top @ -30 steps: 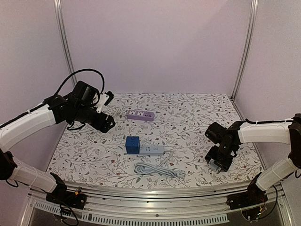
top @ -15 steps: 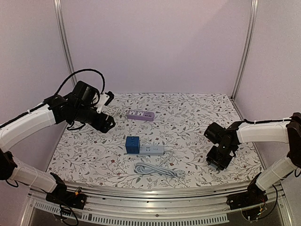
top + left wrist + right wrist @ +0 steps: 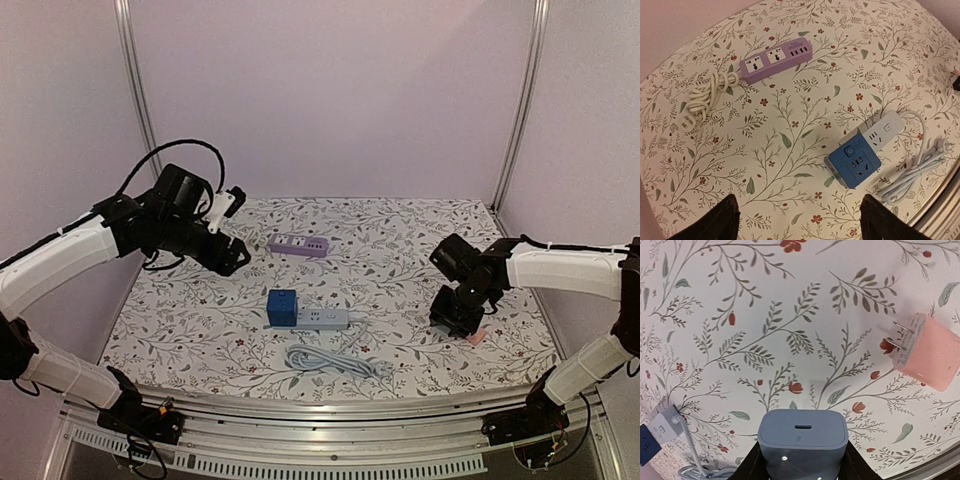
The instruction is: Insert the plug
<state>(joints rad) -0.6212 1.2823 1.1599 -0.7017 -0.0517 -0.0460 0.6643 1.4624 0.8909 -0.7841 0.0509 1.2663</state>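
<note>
Fingers (image 3: 751, 471) of the right gripper (image 3: 802, 461) pinch a grey-blue charger plug (image 3: 803, 437) above the right side of the floral table (image 3: 400, 255), with a pink charger (image 3: 929, 359) lying on the cloth just beside it. Well apart to the left, at the table's middle, sit a blue cube socket (image 3: 281, 306) and a white power strip (image 3: 326, 318). The left gripper (image 3: 800, 216) hangs spread and empty over the far left, near a purple power strip (image 3: 776, 61).

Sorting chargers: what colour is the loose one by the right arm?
Pink plastic charger block; right wrist view.
</note>
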